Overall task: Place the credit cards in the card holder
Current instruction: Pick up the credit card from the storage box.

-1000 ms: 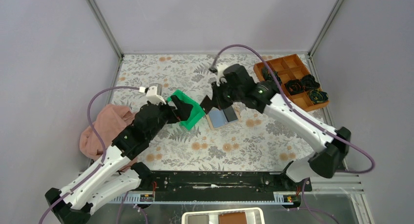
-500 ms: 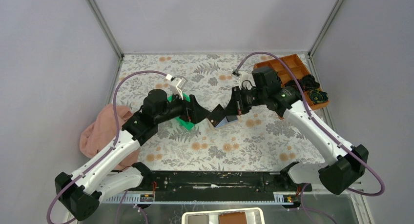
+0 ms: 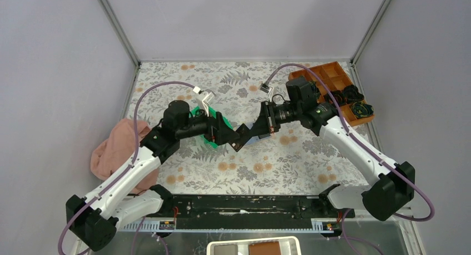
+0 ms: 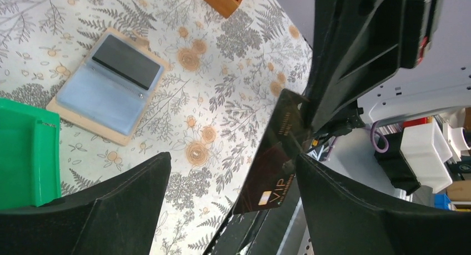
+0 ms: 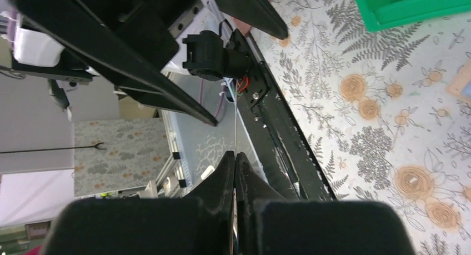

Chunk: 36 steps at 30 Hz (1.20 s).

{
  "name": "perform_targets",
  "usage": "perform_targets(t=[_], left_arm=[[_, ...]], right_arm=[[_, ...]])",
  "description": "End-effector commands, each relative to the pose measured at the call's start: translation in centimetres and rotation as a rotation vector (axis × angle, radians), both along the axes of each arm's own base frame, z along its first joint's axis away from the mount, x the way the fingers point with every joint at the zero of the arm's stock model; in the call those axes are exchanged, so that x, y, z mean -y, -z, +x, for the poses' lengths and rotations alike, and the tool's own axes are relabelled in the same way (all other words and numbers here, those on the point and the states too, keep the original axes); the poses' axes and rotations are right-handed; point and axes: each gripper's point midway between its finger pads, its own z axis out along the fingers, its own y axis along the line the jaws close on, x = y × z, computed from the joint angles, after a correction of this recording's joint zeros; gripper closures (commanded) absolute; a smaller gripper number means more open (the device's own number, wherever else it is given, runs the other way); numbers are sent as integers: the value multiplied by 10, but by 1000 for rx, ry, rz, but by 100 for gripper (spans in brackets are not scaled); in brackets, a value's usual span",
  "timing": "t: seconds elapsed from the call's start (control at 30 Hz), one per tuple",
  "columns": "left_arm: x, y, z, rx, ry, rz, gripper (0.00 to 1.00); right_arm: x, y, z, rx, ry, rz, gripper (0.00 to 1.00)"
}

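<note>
My right gripper (image 3: 248, 133) is shut on a dark credit card (image 3: 240, 139) and holds it above the table. The card carries gold "VIP" lettering in the left wrist view (image 4: 276, 158) and shows edge-on in the right wrist view (image 5: 235, 121). My left gripper (image 3: 228, 134) is open, its jaws wide, and the free end of the card lies between them, close to one finger (image 4: 366, 210). The card holder (image 4: 108, 84) lies open on the table, blue-grey face up, with another dark card (image 4: 126, 61) in one side. In the top view the right gripper mostly hides it.
A green tray (image 3: 201, 111) sits under the left wrist and also shows in the left wrist view (image 4: 28, 149). An orange-brown compartment box (image 3: 325, 74) with dark coiled cables stands at the back right. A pink cloth (image 3: 116, 149) lies at the left edge.
The right gripper has carried the card toward the near side. The left gripper has turned and reached right, so its open jaws now flank the card.
</note>
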Motion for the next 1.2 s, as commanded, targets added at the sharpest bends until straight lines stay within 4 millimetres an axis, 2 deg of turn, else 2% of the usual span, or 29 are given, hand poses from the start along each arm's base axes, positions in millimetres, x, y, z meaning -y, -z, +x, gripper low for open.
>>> perform_targets(t=[0.0,0.23,0.43,0.67,0.73,0.77,0.8,0.93,1.17], left_arm=[[2,3,-7,11,82,-30,11],[1,9,-11,-34,142,-57,23],[2,8,-10,-61,175,-95,40],[-3,11,-7,-86,194,-111,68],[-6,12,-7,-95,195,-122,82],[-7,13,-7,-99,195,-129,92],[-8,14,-7,-104,192,-134,100],[-11,15,-3,-117,166,-178,100],[-8,7,9,-130,109,-305,100]], right_arm=[[-8,-16,-3,-15,-63,82,100],[-15,-8,1,-58,-95,99,100],[-19,1,3,-98,-128,106,100],[-20,18,7,-137,-141,106,100],[-19,21,10,-147,-136,111,100],[-18,20,12,-145,-132,115,100],[-18,19,15,-143,-127,121,97],[-15,14,26,-116,-98,142,76],[-15,11,39,-95,-57,164,67]])
